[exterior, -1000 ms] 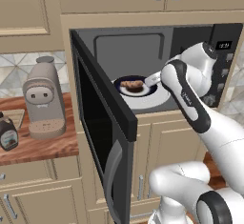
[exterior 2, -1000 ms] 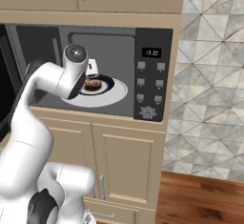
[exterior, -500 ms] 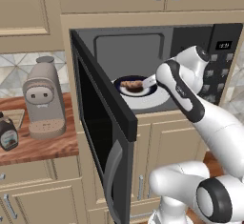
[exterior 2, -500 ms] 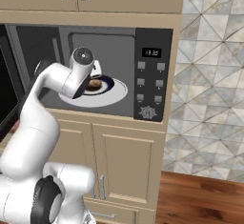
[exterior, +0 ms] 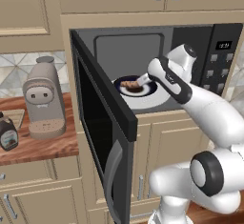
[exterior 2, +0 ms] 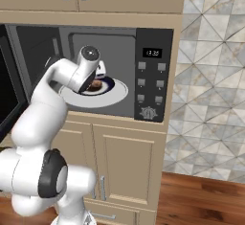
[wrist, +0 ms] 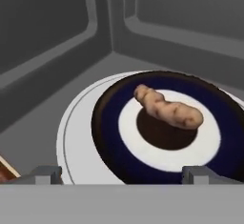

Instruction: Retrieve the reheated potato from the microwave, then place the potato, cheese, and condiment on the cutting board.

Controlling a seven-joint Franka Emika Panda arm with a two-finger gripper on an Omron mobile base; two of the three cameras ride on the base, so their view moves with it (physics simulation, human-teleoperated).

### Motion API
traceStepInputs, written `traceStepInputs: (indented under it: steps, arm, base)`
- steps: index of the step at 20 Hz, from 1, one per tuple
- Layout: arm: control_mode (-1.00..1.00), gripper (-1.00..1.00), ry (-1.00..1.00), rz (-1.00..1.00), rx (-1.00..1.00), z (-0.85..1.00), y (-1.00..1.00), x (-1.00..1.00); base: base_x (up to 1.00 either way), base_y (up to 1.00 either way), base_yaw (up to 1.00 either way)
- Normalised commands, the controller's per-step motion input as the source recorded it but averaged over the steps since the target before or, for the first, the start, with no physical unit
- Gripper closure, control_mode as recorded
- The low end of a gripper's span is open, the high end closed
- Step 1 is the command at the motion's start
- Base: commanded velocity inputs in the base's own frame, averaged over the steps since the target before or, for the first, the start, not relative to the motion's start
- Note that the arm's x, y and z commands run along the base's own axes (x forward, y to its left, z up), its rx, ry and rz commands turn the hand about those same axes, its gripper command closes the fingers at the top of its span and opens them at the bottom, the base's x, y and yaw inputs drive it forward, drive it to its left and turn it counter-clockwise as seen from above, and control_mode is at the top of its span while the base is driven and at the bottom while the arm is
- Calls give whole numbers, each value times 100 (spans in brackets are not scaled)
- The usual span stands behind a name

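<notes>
Potato (wrist: 167,110) lies mid-plate (wrist: 109,137); open pincer (wrist: 121,173) near plate's rim.

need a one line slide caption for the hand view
Open end effector hovering just short of the potato on a dark-rimmed plate inside the microwave.

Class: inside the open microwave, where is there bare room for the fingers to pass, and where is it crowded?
Bare: the white turntable rim around the dark plate, and the grey floor beside the microwave walls. Crowded: the plate's middle, where the potato lies. The open gripper hangs near it.
</notes>
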Motion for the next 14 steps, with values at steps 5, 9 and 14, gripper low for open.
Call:
traceStepInputs:
  steps: [5,9,14]
  arm:
    - [-100,-100,0,0,0,-12,8,42]
    - [-100,-100,0,0,-3,-27,16,28]
    - [-100,-100,0,0,-4,-29,15,33]
  base:
    - [0,0,0]
    - [0,0,0]
    - [0,0,0]
